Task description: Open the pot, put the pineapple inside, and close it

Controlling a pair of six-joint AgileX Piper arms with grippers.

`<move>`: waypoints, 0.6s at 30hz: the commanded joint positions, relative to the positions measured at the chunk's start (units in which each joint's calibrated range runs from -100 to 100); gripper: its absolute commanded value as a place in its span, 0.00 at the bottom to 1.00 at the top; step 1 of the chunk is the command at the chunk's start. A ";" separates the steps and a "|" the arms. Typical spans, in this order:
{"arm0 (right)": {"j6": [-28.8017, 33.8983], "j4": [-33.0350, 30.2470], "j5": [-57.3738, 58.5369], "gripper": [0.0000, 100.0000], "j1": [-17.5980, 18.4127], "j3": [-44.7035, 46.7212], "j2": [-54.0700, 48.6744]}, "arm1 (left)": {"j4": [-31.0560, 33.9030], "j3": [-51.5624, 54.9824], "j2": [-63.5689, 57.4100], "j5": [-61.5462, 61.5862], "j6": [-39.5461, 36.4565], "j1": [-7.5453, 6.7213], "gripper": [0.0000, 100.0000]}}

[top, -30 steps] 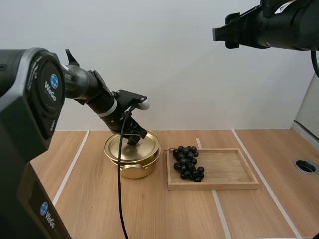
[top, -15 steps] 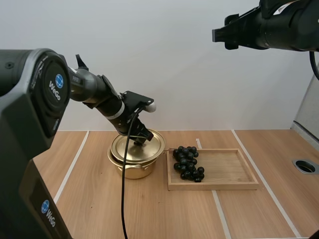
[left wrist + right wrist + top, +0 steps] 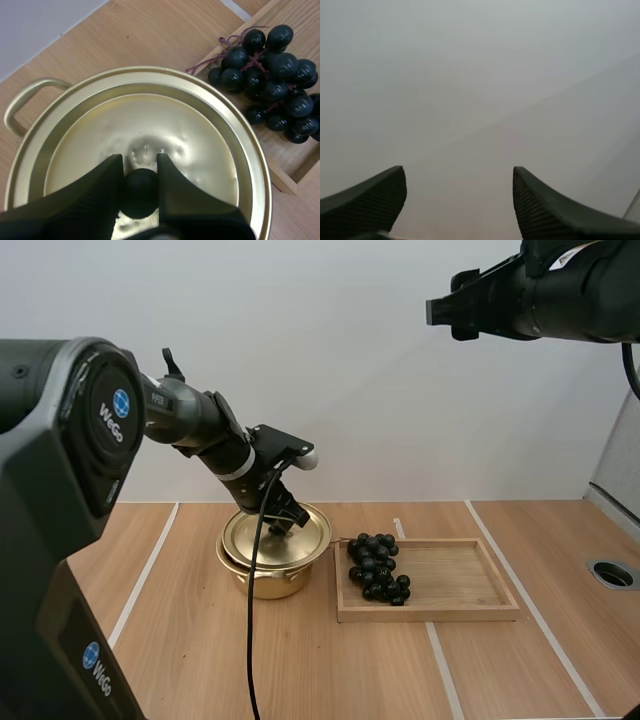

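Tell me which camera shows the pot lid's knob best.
The left wrist view: the black knob sits pinched in the left gripper. In the high view that gripper covers it; the right wrist view faces away from the pot.

i read "wego" in white letters next to a blue round logo (image 3: 120, 403) on the round joint cap (image 3: 95, 440) of my left arm (image 3: 200, 425), and once more on its lower link (image 3: 75, 640).

plain white wall (image 3: 380, 390), light wooden table (image 3: 320, 670) with white lines (image 3: 148, 565), round hole (image 3: 612, 574) at right
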 commanded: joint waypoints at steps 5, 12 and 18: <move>-0.13 -0.39 -0.55 1.00 -0.23 -0.02 -0.29 | 2.28 0.10 -0.05 0.23 -1.17 -0.18 0.00; -0.13 -0.39 -0.55 1.00 -0.23 -0.02 -0.29 | 5.97 0.10 -0.05 1.10 -3.33 -0.18 0.00; -0.13 -0.39 -0.55 1.00 -0.23 -0.02 -0.29 | 6.15 0.10 -0.05 1.28 -3.81 -0.18 0.00</move>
